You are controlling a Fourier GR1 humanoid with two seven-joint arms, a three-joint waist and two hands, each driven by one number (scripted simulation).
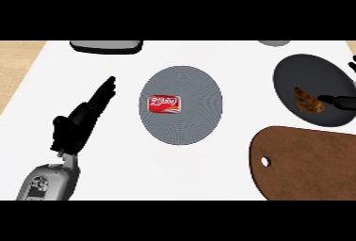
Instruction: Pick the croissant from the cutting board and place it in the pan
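Croissant (pixel 307 100) sits in the dark pan (pixel 297 70), long axis running upper-left to lower-right. Right hand (pixel 342 101) fingertips are just beside it, grip hard to tell. Left hand (pixel 83 117) rests open, holding nothing.

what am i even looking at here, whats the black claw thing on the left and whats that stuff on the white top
You are looking steeply down from a humanoid robot's head at a white counter. The black shape is its left hand, open with straight fingers, holding nothing. At the right edge only fingertips of its right hand show, beside a croissant lying in a dark pan. Below that is a brown cutting board, bare. In the middle a grey plate carries a small red packet. A grey object sits at the top edge.
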